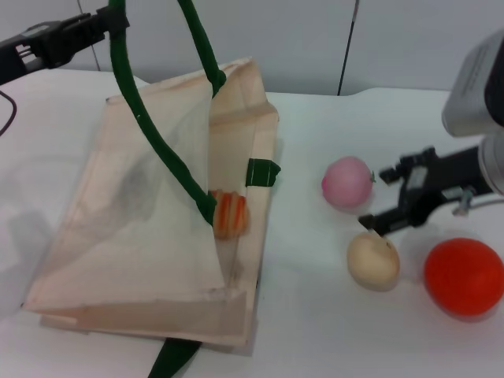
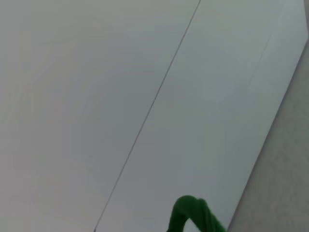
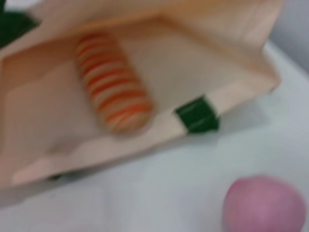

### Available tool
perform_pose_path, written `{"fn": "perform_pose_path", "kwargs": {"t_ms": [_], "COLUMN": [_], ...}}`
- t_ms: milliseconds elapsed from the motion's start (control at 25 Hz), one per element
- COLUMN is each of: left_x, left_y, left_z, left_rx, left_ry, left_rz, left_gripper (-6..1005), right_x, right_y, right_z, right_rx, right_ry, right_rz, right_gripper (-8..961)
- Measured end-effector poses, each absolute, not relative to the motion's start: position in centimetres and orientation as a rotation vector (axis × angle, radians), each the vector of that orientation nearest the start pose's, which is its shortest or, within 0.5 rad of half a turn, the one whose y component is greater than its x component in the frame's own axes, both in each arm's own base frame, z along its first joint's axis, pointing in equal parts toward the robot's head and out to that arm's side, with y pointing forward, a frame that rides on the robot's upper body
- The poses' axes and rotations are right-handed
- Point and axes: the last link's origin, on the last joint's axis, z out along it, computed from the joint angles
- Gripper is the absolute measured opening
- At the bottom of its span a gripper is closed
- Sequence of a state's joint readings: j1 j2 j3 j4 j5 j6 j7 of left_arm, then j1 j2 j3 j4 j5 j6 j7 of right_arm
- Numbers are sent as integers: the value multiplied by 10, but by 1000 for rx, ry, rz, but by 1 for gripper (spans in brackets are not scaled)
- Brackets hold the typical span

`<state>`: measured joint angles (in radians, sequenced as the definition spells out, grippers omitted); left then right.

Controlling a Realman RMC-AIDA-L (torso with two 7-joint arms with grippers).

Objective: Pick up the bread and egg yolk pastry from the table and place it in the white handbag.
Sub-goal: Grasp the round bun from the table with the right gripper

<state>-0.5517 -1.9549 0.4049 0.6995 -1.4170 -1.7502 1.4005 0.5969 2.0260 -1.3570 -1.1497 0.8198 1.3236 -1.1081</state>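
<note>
Cream fabric fills the left half of my head view: the white handbag [image 1: 134, 236] lies on the table [image 1: 315, 331] with its mouth held up and open. My left tool [image 1: 110, 24], at the upper left of the frame, has one dark green strap handle [image 1: 150, 134] pinched and lifted; its fingers are closed on that strap. In the left wrist view I see only a bit of the green strap [image 2: 195, 215] at the bottom edge.

The bread [image 1: 229, 213] lies inside the bag, near the middle of the head frame, just beside the bag's right-hand rim. My right wrist view shows it too, the striped loaf [image 3: 113, 82] resting on the bag's inner floor, with a green strap patch [image 3: 197, 115] on the rim next to it.

My right tool [image 1: 394, 197] sits at the right of the head frame, fingers spread wide, holding nothing. Its lower fingertip [image 1: 370, 223] is right above the egg yolk pastry [image 1: 373, 261], close to touching; I cannot tell whether it does. The pink ball [image 1: 347, 182] lies just left of the upper finger, and the orange ball [image 1: 465, 276] sits at the lower right, near the pastry.
</note>
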Motion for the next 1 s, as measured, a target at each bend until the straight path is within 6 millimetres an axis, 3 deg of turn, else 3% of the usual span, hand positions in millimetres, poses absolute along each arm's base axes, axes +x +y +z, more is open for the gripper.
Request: {"fn": "perform_pose_path", "kwargs": {"t_ms": [480,640,1000], "left_x": [-251,-253,-252], "left_y": [352,353,353], "left_z": [121,120,120], "left_rx": [-2328,-2327,-2326], "left_ry": [-841,-846,-843], "left_rz": [-1279,-1283,-1287], "left_gripper": [133,133,133], "right_x": [217,218,212], "right_y": [359,359,367], "right_z": [-23,-35,-44], "right_rx": [-2882,-2923,-2891], "right_ry": [558,563,556], "right_rz": [-361,-416,-396], "right_gripper": [846,843,835]}}
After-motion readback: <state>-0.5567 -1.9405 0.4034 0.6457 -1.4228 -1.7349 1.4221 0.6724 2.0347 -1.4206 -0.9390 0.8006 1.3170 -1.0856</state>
